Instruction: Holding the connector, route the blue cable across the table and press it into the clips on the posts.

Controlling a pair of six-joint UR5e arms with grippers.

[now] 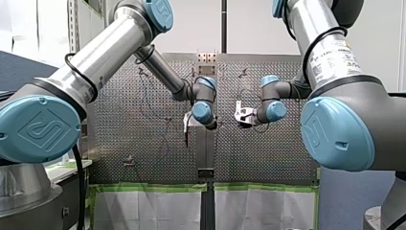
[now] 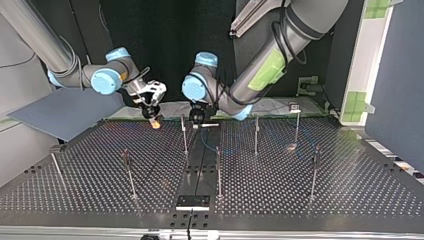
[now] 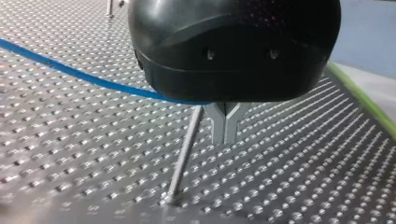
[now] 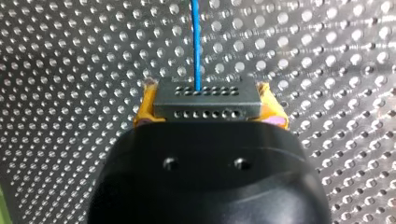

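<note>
**A:** Where is the connector?

**B:** The connector (image 4: 205, 100) lies crosswise in my right gripper (image 4: 208, 106), clamped between its yellow pads (image 4: 145, 105). The cable (image 4: 196, 42) leaves the connector's far face and runs straight ahead over the table (image 4: 70, 93).

**A:** And where on the table is that?

**B:** In the top view my right gripper (image 2: 155, 120) is low over the table's far edge, a little left of the middle. It is just left of a far post (image 2: 184, 135).

**A:** What about the other arm?

**B:** My left gripper (image 2: 198, 119) is just right of that same post in the top view, so the post stands between the two grippers. They are near each other but apart.

**A:** Is it holding anything?

**B:** In the left wrist view its metal fingers (image 3: 226, 126) are pressed together, with their tips well above the table. The cable (image 3: 70, 70) comes in from the side, above the surface, and passes behind the gripper's black body. I cannot tell whether the fingers pinch it. A thin post (image 3: 184, 154) stands just beside them.

**A:** Any other posts?

**B:** More posts (image 2: 218, 172) stand upright across the near part of the table in the top view, left and right of the middle.
</note>
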